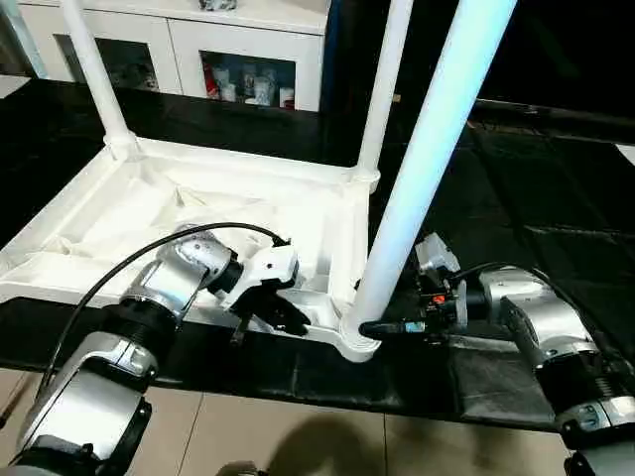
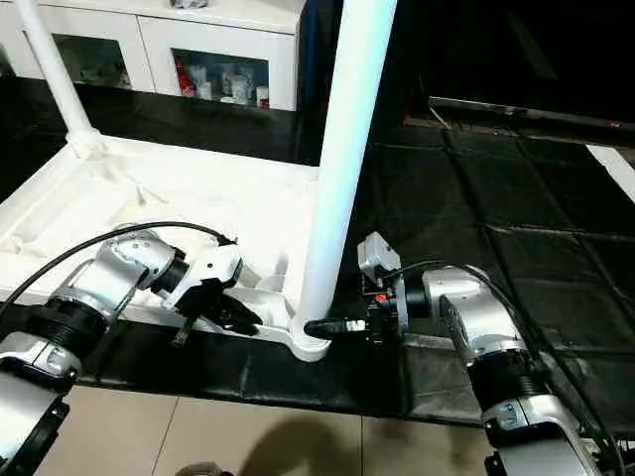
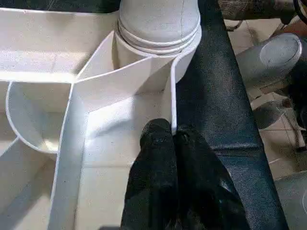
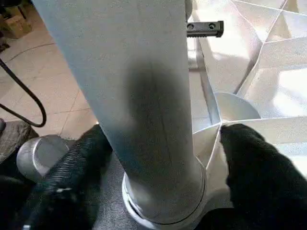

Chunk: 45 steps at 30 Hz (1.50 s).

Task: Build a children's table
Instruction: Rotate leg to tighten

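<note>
The white children's table top (image 1: 198, 188) lies upside down on a black mat, ribbed underside up. Three legs stand in its corner sockets: one at the far left (image 1: 94, 69), one at the far right (image 1: 382, 89), and a thick-looking near one (image 1: 427, 169) at the front right corner. My left gripper (image 3: 171, 134) is shut on the thin front rim wall (image 3: 172, 96) just left of that corner socket. My right gripper (image 4: 168, 139) is open, one black finger (image 4: 91, 158) against the near leg's base and the other (image 4: 254, 167) beyond the socket's rib.
The black mat (image 1: 516, 198) stretches out to the right and behind the top. A white cabinet with glass doors (image 1: 248, 40) stands at the back. Beige floor tiles (image 1: 298, 436) run along the mat's front edge.
</note>
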Motion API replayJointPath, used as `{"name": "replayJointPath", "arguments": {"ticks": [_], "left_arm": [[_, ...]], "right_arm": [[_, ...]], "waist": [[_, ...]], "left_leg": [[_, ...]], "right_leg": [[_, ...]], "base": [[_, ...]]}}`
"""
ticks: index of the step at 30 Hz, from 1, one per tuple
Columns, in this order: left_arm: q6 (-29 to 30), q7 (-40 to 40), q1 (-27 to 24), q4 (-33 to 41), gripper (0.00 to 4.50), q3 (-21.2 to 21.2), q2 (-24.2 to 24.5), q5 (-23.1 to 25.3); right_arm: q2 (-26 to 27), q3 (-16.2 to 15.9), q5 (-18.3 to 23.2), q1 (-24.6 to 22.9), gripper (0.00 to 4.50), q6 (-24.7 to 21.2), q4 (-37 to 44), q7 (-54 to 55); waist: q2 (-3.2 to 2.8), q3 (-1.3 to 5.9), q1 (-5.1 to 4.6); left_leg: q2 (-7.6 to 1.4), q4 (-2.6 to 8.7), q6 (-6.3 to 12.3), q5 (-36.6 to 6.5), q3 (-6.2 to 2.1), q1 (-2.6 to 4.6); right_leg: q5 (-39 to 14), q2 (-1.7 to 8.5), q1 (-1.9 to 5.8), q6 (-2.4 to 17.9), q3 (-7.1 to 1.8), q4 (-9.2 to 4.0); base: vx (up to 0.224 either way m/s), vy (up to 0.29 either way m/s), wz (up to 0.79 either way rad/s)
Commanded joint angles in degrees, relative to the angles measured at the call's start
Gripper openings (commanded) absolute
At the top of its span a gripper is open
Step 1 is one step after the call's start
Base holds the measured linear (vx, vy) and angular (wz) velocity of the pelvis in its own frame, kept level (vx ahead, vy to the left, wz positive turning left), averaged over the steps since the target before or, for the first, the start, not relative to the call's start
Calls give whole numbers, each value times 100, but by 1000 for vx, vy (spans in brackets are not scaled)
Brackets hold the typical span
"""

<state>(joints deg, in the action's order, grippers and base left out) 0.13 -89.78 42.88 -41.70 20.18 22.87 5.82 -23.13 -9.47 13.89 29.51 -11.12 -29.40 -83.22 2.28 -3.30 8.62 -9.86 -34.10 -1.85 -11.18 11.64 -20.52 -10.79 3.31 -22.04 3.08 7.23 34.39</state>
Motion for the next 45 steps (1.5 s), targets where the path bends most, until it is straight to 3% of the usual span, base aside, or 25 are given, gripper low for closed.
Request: {"name": "replayJointPath", "arguments": {"ticks": [1,13,19,22,24,26,27,30,34,38,40,43,45], "left_arm": [[-19,-203,-16,226,0,160,-59,-67],[42,-22,-71,260,0,133,-22,-38],[289,475,-63,146,0,15,-205,-9],[547,825,9,60,0,-43,-368,31],[778,1310,148,-151,0,-139,-616,61],[919,1748,273,-356,0,-224,-815,89],[1033,2161,391,-549,0,-297,-991,102],[1251,2915,602,-877,0,-477,-1310,60],[1399,3761,842,-1241,0,-695,-1674,-26],[1337,3917,906,-1388,0,-765,-1762,74],[1288,3944,935,-1448,0,-776,-1759,98],[1166,3819,954,-1484,0,-784,-1713,85],[1110,3702,925,-1454,0,-740,-1615,105]], "right_arm": [[-22,-27,68,96,344,-31,-9,-110],[35,-58,143,22,242,27,-6,-280],[274,149,247,-171,204,-215,207,333],[486,320,199,-192,203,-367,203,991],[718,426,79,-193,200,-446,192,1663],[893,436,-60,-202,199,-486,206,2121],[1047,403,-220,-206,199,-525,216,2515],[1392,409,-479,-114,197,-729,101,3406],[1904,615,-657,195,195,-784,-323,4763],[2109,720,-627,345,195,-831,-446,5041],[2129,712,-645,328,251,-787,-380,5001],[2151,764,-515,259,270,-914,-178,4814],[2006,762,-532,202,293,-847,-124,4729]], "waist": [[-27,399,-33],[-17,402,-37],[-20,389,-38],[-8,380,-57],[-27,338,-108],[-6,346,-133],[-34,352,-144],[-30,353,-272],[-21,366,-340],[-30,371,-350],[-32,378,-343],[-28,383,-341],[-30,367,-336]], "left_leg": [[-521,367,303,-620,-226,83],[-520,364,318,-616,-227,84],[-529,378,281,-672,-234,92],[-522,388,205,-802,-240,98],[-499,403,87,-997,-249,143],[-474,402,5,-1039,-268,135],[-475,407,8,-1032,-283,132],[-490,424,-64,-1138,-306,150],[-438,384,32,-990,-267,125],[-459,395,137,-925,-277,111],[-465,396,184,-877,-270,109],[-470,396,226,-813,-266,99],[-471,399,212,-898,-261,115]], "right_leg": [[-1255,755,285,877,-470,-419],[-1321,752,284,834,-464,-422],[-1439,760,275,811,-468,-439],[-1709,766,275,743,-465,-471],[-2167,769,231,661,-463,-553],[-2498,789,262,522,-455,-588],[-2508,804,273,488,-454,-602],[-2309,776,248,582,-447,-582],[-2095,774,248,708,-470,-575],[-1882,760,277,713,-468,-561],[-1665,763,279,753,-480,-534],[-1461,773,296,823,-490,-502],[-1616,783,285,816,-490,-530]], "base": [[0,0,0],[0,0,0],[0,0,0],[0,0,0],[0,0,0],[0,0,0],[0,0,0],[0,0,0],[0,0,0],[0,0,0],[0,0,0],[0,0,0],[0,0,0]]}}
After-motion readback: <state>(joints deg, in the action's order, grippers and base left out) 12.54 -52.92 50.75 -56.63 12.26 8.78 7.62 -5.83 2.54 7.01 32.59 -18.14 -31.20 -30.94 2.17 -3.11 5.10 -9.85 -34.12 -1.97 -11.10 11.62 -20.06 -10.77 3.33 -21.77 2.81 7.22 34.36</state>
